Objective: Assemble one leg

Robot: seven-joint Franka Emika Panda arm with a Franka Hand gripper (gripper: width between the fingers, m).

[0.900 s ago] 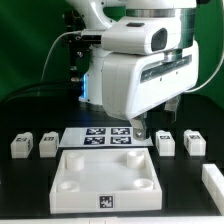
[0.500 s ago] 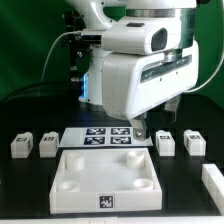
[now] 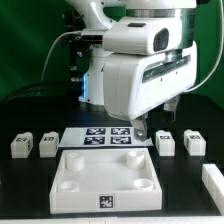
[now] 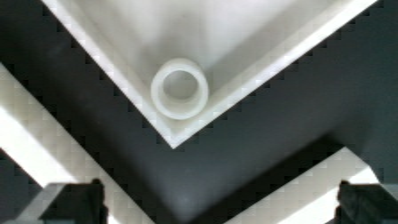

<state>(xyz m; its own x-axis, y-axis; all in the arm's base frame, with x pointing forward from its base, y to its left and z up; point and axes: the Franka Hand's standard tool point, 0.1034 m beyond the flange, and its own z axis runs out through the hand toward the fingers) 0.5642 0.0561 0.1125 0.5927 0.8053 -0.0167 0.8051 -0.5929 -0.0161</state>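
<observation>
Gripper (image 3: 141,128) hangs over the table by the tray's front corner, on the exterior view's right. Fingers (image 4: 71,205) are spread wide with nothing between them. The nearest leg (image 3: 166,143) sits well behind the gripper, toward the robot's base, untouched. The wrist view shows a tray (image 4: 231,30) corner with its socket (image 4: 180,88).

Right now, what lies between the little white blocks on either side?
In the exterior view, the marker board lies between the two inner legs, with the tool well in front of it, nearer the camera.
</observation>
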